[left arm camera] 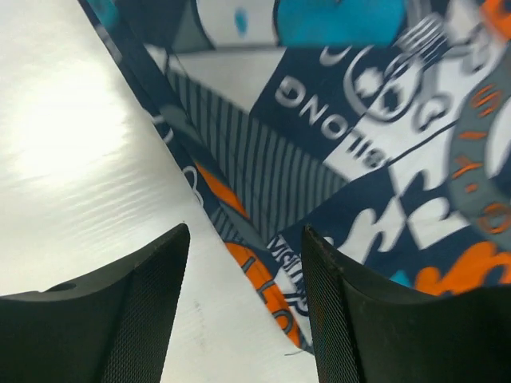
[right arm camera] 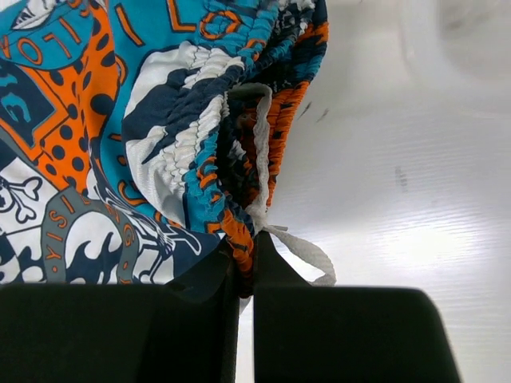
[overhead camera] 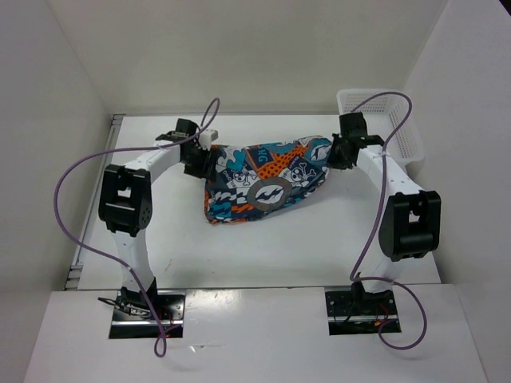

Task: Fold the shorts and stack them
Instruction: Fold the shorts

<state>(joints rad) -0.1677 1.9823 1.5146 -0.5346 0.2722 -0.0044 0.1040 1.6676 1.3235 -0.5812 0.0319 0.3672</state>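
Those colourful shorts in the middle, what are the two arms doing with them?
The shorts are being handled from both ends. The right gripper is shut on the gathered end, beside the white drawstring. The left gripper is open, its fingers straddling the opposite edge of the fabric over the table. A white basket stands at the far right corner.

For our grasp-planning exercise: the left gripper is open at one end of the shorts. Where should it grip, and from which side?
Probably the edge of the shorts that runs between the open fingers of the left gripper, approached from the bare table side. That edge is thin and exposed there. The right gripper pinches the gathered waistband at the opposite end.
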